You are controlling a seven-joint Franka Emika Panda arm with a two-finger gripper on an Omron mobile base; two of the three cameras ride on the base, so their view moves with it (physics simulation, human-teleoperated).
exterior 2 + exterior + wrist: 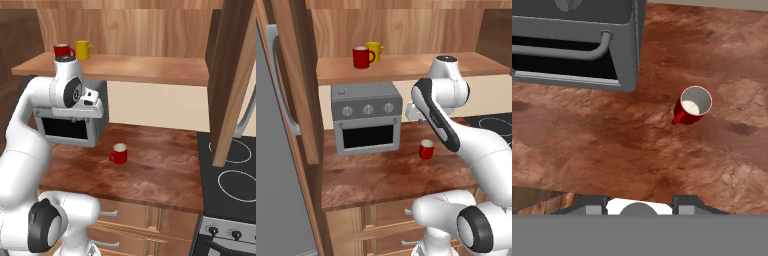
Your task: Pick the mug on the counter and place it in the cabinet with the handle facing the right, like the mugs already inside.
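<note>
Inside, the cabinet (406,30) held a red cup (361,57) and a yellow cup (375,50) side by side on its shelf. The mug (693,105) stood upright and empty on the surface (612,150), beside the toaster oven (367,117). The gripper (639,206) hung above, jaws apart, holding nothing.
</note>
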